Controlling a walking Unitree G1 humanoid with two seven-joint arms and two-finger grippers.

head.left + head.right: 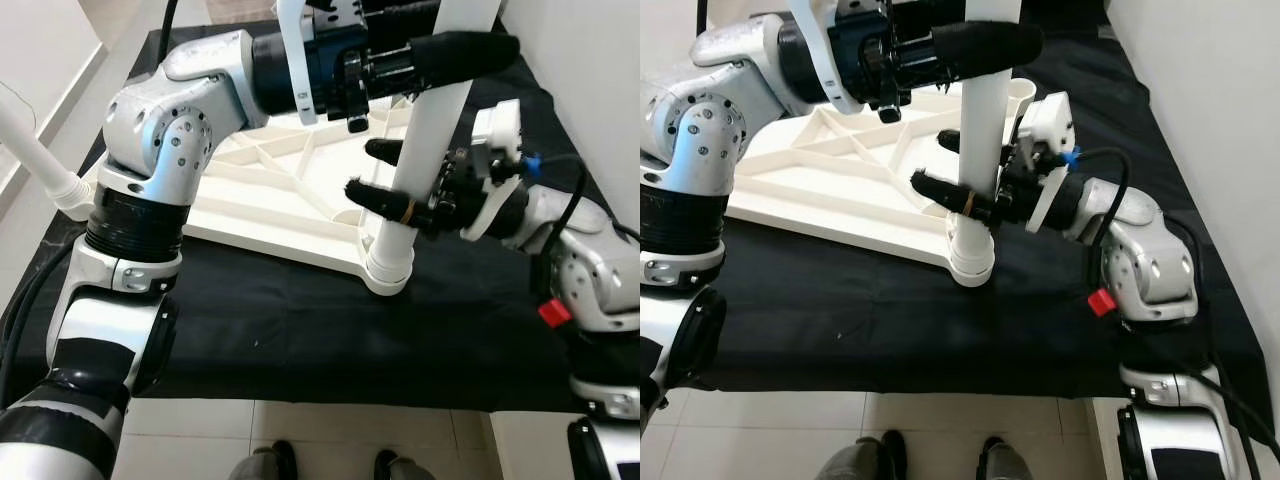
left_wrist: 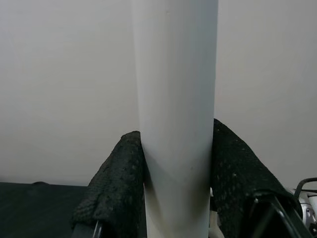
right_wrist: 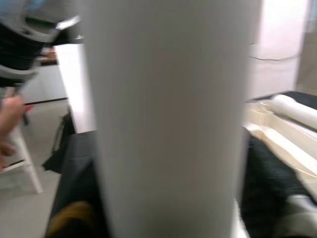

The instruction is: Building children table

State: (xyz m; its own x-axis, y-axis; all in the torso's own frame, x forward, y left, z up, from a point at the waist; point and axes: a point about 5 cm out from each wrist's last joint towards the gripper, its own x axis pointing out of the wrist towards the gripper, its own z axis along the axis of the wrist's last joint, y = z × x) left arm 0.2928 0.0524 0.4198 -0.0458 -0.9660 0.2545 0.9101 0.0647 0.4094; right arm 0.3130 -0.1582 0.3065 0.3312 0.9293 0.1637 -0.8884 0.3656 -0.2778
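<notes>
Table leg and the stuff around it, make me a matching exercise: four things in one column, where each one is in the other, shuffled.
Things:
1. table leg
2. left pincer
3. right pincer
4. tabletop

Places:
A. lying upside down on the black cloth
B. clamped on the leg high up
C. standing upright in the tabletop's corner socket
D. gripping the leg lower down, near the socket

Pairs: 1-C, 2-B, 3-D, 4-A

Both claws [image 1: 440,75] [image 1: 385,170] clamped, left above right.
</notes>
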